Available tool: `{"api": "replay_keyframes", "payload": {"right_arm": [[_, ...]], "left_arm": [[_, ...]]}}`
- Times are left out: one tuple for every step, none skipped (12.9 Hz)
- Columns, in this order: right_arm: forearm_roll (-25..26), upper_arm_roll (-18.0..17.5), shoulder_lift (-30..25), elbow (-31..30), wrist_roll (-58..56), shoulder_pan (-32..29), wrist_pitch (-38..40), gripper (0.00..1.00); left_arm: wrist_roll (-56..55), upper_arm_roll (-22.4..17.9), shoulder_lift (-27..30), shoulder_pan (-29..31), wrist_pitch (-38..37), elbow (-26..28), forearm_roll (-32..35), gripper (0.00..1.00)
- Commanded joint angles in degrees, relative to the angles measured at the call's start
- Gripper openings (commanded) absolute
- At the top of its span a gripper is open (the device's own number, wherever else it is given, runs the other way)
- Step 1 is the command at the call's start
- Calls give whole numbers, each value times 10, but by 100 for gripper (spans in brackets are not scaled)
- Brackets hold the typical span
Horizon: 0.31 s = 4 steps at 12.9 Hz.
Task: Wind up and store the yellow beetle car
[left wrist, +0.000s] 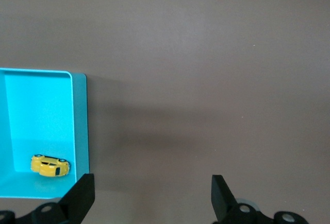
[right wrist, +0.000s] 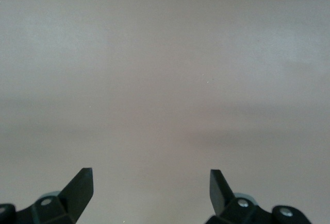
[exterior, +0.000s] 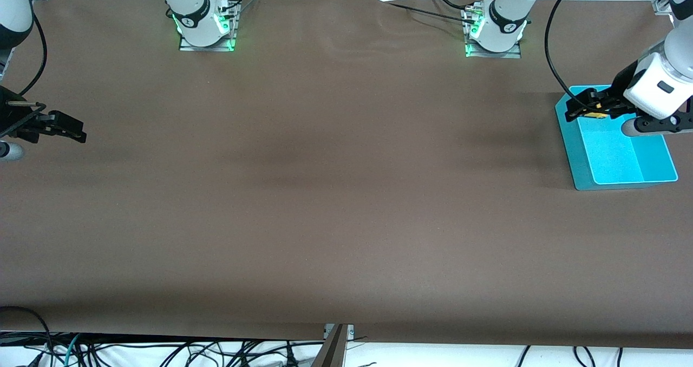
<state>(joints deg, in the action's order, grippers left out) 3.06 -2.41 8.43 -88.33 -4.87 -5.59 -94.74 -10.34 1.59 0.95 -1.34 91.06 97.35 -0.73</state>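
Observation:
The yellow beetle car lies inside the cyan bin, close to one wall and free of any gripper. In the front view the car shows as a yellow bit at the bin's end farther from the front camera, partly hidden by the left gripper. My left gripper is open and empty, up over that end of the bin. In its wrist view the left gripper has its jaws wide apart over the bin's wall and the table beside it. My right gripper waits open and empty at the right arm's end of the table, and it shows open in its wrist view.
The brown table bears only the bin, which stands at the left arm's end. Both arm bases stand along the edge farthest from the front camera. Cables hang along the table's near edge.

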Motion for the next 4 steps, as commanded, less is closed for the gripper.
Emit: {"api": "replay_keyframes", "payload": {"right_arm": [[-6, 2, -1, 3, -4, 0, 1, 100], [-7, 2, -1, 3, -4, 0, 1, 100], [-7, 2, -1, 3, -4, 0, 1, 100], [-7, 2, -1, 3, -4, 0, 1, 100]], "left_arm": [[-21, 5, 1, -2, -15, -10, -6, 100], [-22, 4, 0, -2, -15, -10, -6, 100], [-26, 4, -1, -1, -15, -12, -6, 100], [-26, 4, -2, 0, -13, -14, -7, 100]]}}
